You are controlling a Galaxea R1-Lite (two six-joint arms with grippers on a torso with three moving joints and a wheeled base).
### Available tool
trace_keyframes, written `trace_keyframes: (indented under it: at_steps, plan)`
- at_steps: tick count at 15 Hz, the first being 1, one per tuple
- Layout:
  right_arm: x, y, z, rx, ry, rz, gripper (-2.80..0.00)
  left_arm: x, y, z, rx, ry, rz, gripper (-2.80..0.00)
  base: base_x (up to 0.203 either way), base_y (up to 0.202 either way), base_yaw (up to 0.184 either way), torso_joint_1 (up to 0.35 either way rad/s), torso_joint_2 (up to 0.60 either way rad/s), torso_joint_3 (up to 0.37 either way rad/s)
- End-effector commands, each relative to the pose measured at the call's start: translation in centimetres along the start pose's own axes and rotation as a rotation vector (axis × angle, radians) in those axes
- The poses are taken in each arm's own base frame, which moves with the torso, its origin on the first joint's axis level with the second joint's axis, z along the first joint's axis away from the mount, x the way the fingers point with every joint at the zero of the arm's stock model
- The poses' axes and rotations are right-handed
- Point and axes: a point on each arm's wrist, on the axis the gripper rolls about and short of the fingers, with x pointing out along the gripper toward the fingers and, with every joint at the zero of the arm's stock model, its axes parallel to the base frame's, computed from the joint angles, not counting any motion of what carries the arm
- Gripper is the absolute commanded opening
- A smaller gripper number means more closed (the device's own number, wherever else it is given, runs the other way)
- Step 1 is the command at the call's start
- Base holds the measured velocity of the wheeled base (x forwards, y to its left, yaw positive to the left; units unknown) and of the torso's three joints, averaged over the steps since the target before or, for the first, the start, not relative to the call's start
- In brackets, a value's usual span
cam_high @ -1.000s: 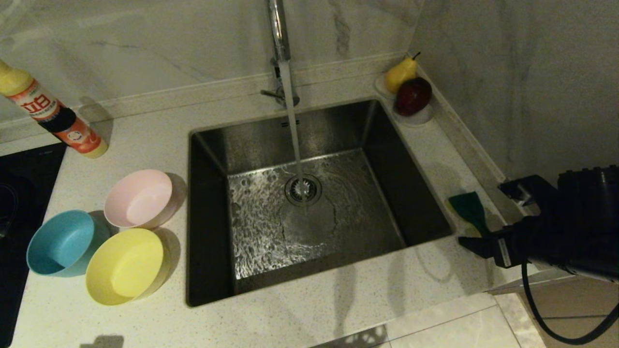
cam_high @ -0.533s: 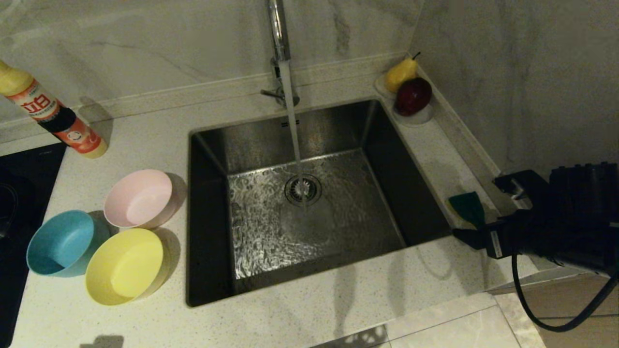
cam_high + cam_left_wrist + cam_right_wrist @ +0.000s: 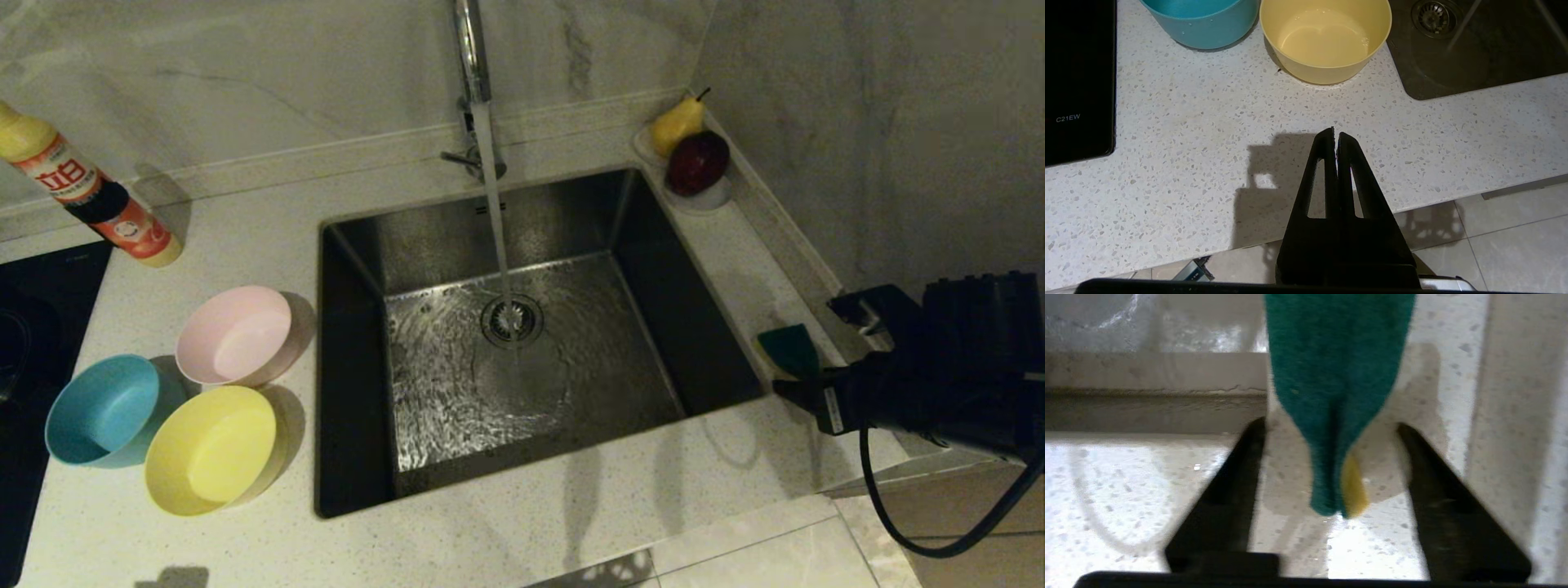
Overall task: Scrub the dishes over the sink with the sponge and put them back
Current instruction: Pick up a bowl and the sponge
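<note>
We see the sink (image 3: pixel 522 343) in the middle of the head frame, with water running from the faucet (image 3: pixel 472 73) at the top centre straight down onto the drain strainer (image 3: pixel 512 320). The 3 dishes stand on the counter (image 3: pixel 571 523) at the left: the pink bowl (image 3: pixel 235 335) nearest the basin, the blue bowl (image 3: pixel 104 410) at lower left touching the yellow bowl (image 3: pixel 212 449) below the pink one. All 3 sit upright and apart from both arms.

At the right edge of the frame, on the narrow strip of counter beside the basin, lies the sponge (image 3: pixel 788 349), its green scouring face up. Our right gripper (image 3: pixel 796 392) reaches in from the lower right, with its tip at the sponge's near end. In the right wrist picture the sponge (image 3: pixel 1337 396) runs down between the 2 black fingers (image 3: pixel 1229 490), a sliver of yellow foam showing at its near tip; the jaws stand partly apart with a gap on each side, so they straddle it without pressing it.

Our left gripper (image 3: pixel 1336 134) hangs over the front of the counter in its wrist picture, jaws pressed together and holding nothing, with the yellow bowl (image 3: pixel 1325 38) and blue bowl (image 3: pixel 1202 20) at the top of that frame.

A detergent bottle (image 3: pixel 86 196) stands upright at upper left, and a pear (image 3: pixel 676 122) and a dark red apple (image 3: pixel 696 162) rest in the upper right corner
</note>
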Motion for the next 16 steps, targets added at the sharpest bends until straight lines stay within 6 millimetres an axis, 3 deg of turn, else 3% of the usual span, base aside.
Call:
trace_keyframes:
  at_steps: [1, 10, 13, 16]
  plan:
    - [-0.3, 0.0, 0.1, -0.001, -0.007, -0.005, -2.80, 0.0, 0.0, 0.0, 0.000, 0.003, 0.000, -2.80, 0.000, 0.000, 0.000, 0.000, 0.00, 0.000]
    - [-0.7, 0.2, 0.2, -0.003, -0.006, -0.002, -2.80, 0.0, 0.0, 0.0, 0.000, 0.003, 0.000, -2.80, 0.000, 0.000, 0.000, 0.000, 0.00, 0.000]
    - [-3.6, 0.5, 1.5, -0.011, -0.066, 0.018, -2.80, 0.0, 0.0, 0.0, 0.000, 0.003, 0.000, -2.80, 0.000, 0.000, 0.000, 0.000, 0.00, 0.000]
    - [-8.7, 2.3, 2.3, -0.059, -0.092, 0.129, -2.80, 0.0, 0.0, 0.0, 0.000, 0.003, 0.000, -2.80, 0.000, 0.000, 0.000, 0.000, 0.00, 0.000]
